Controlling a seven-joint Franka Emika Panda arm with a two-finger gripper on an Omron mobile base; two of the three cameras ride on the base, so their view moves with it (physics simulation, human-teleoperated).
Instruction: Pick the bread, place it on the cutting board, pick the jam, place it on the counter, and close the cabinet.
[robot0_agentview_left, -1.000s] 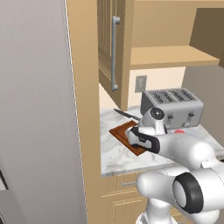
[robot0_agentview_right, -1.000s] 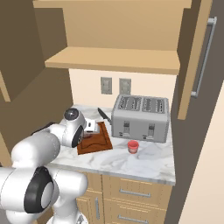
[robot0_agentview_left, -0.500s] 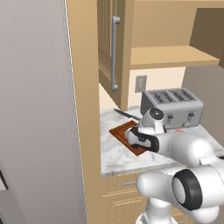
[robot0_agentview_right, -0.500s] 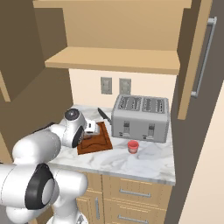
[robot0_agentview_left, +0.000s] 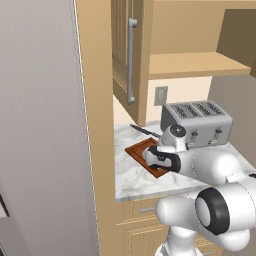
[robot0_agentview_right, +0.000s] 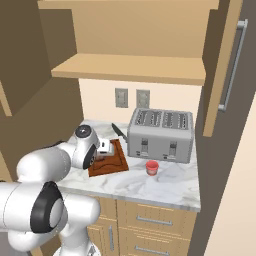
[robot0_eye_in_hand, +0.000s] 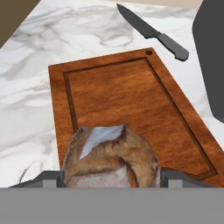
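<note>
Kitchen corner, marbled counter (robot0_agentview_right: 172, 185); board (robot0_eye_in_hand: 127, 105) with knife (robot0_eye_in_hand: 151, 30) behind, toaster (robot0_agentview_right: 161, 134) beside, jam (robot0_agentview_right: 152, 167) in front; cabinet (robot0_agentview_left: 126, 55) door open; gripper (robot0_eye_in_hand: 109, 177) clasps bread (robot0_eye_in_hand: 111, 159) low over board's near end; advice: lower squarely, part jaws only once loaf rests inside groove

Reddish-brown cutting board (robot0_eye_in_hand: 127, 96), brown crusted bread (robot0_eye_in_hand: 111, 159) (pale patch on top), white-grey marbled counter (robot0_eye_in_hand: 65, 30), red jam (robot0_agentview_right: 152, 167).
</note>
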